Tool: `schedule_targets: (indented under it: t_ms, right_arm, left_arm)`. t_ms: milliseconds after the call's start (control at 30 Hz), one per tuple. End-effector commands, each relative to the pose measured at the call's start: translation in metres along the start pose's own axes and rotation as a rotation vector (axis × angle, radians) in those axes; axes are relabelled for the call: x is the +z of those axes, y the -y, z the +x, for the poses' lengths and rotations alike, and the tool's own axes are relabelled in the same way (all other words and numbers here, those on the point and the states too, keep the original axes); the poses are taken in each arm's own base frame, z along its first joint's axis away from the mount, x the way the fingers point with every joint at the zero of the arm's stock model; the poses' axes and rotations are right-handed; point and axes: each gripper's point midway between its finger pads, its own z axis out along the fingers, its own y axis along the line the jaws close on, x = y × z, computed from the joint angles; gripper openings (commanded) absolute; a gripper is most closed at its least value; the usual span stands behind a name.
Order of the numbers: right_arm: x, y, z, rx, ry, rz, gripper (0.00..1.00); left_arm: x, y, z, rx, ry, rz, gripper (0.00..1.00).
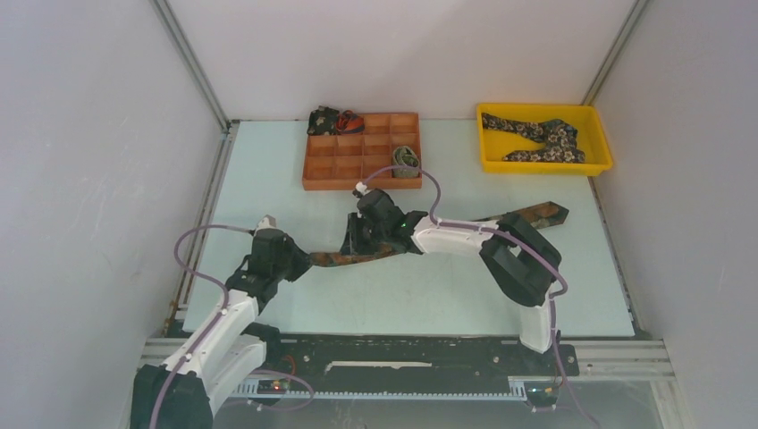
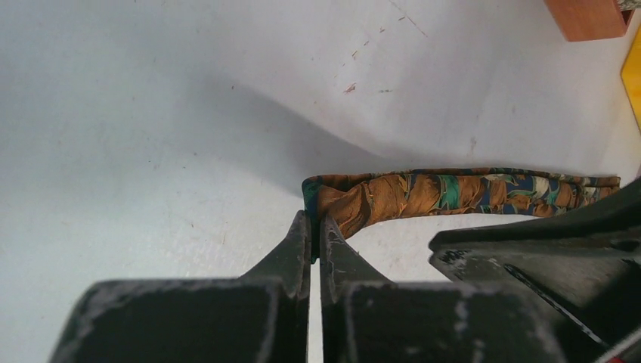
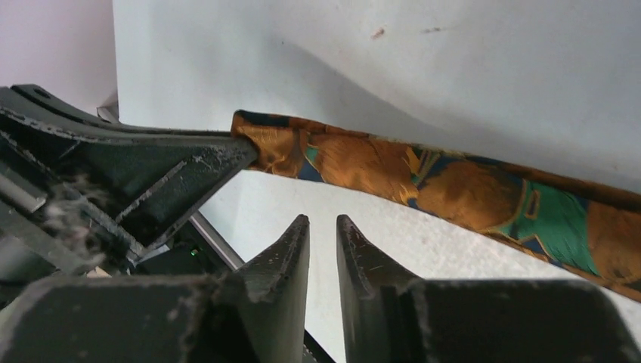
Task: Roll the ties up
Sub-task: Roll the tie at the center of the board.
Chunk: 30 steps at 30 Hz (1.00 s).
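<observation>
Orange organizer (image 1: 357,183), yellow bin (image 1: 545,167), table (image 1: 429,295)

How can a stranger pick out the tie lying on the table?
On the pale table, below the orange divided tray in the top view, one long tie lies stretched out. Unlike the dark floral ties in the yellow bin, it is rust-brown and unrolled.

On the table (image 1: 402,304), a divided tray (image 1: 332,170) was set at far centre, a bin (image 1: 545,167) to its right. One coiled tie (image 1: 407,158) was lodged in the tray's right column, a second tie (image 1: 329,121) at its far left corner. A loose tie (image 1: 541,138) was laid in the bin. A long tie (image 1: 540,214) was stretched across mid-table, the left claw (image 2: 315,229) at its left end.
</observation>
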Motion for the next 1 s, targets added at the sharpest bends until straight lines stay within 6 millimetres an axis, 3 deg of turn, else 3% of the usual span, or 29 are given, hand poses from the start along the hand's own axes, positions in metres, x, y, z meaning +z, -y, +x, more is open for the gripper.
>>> schedule_targets:
  t_ms: [0,433,967]
  right_arm:
    - [0.014,-0.03,-0.017,-0.004,0.026,-0.107,0.2]
    - [0.05,-0.005,-0.003,0.034,-0.03,-0.08,0.12]
    - [0.065,-0.005,0.012,0.032,-0.08,-0.086,0.08]
  left_arm:
    - [-0.002,0.006,-0.015,0.034,0.04,-0.001,0.0]
    - [-0.005,0.017,-0.017,0.038,0.029,0.03,0.0]
    - [-0.012,0.028,-0.019,0.044,0.011,0.063,0.0]
